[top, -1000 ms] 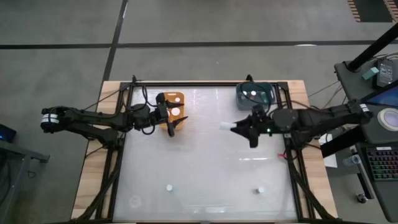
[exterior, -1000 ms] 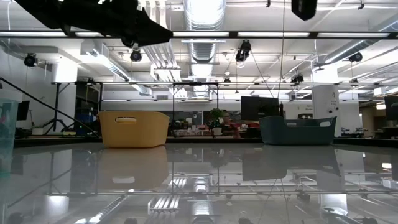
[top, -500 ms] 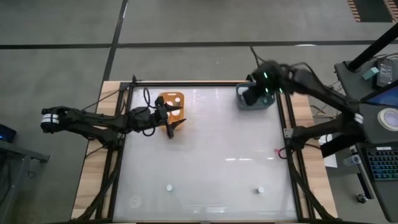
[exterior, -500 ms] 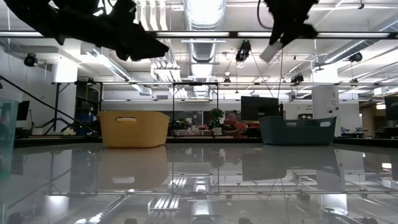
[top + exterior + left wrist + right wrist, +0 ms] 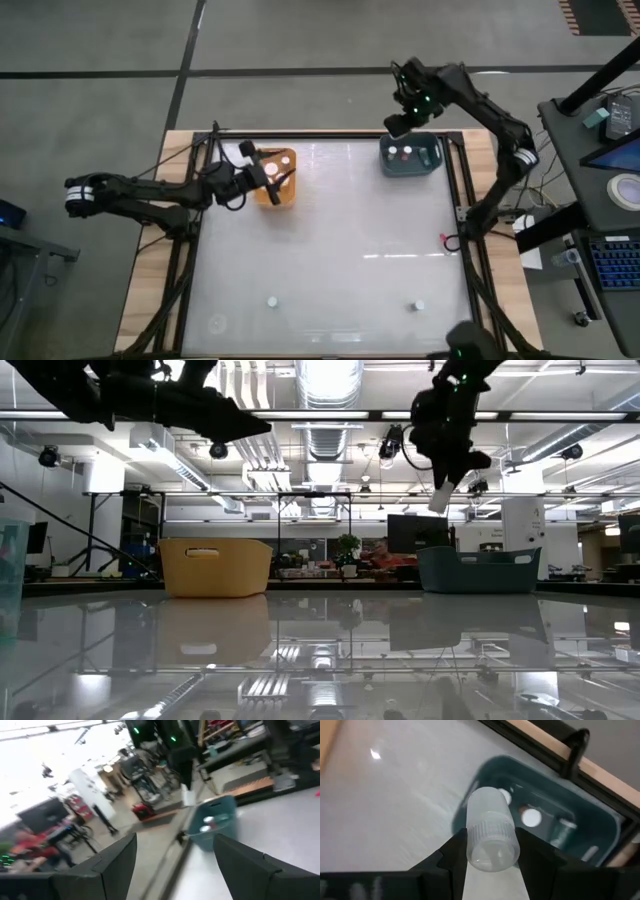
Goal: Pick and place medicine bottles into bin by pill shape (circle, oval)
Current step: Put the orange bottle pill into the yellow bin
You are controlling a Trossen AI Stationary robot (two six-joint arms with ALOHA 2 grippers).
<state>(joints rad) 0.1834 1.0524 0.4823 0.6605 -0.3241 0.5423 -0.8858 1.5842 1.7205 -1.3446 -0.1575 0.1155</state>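
Note:
My right gripper [image 5: 400, 125] is high above the far left corner of the teal bin [image 5: 425, 160], slanting down, shut on a pale medicine bottle [image 5: 489, 815]. In the low view the bottle [image 5: 440, 495] sticks out below the gripper [image 5: 447, 455]. The teal bin holds other bottles [image 5: 400, 153]. My left gripper [image 5: 276, 178] hovers open over the orange bin [image 5: 285, 160], with nothing between its fingers [image 5: 120, 865]. Two small bottles [image 5: 272, 300] [image 5: 418, 305] stand near the table's front edge. My right gripper pinches the bottle at its ribbed cap end [image 5: 492, 832] between its two fingers. The bottle runs along the fingers and juts out past their tips, tilted downward. It is lifted clear, high above the table.
Dark frame rails run along the table's left and right sides [image 5: 455, 190]. The wide glossy tabletop [image 5: 340, 250] between the bins and the front bottles holds nothing else. In the low view both bins [image 5: 215, 567] [image 5: 478, 570] stand at the far edge.
My right gripper has swung from the table's middle toward the far edge with the bottle still in it, sinking and tipping downward, and now stands by the teal bin's far left corner. My left gripper has rolled a little over the orange bin.

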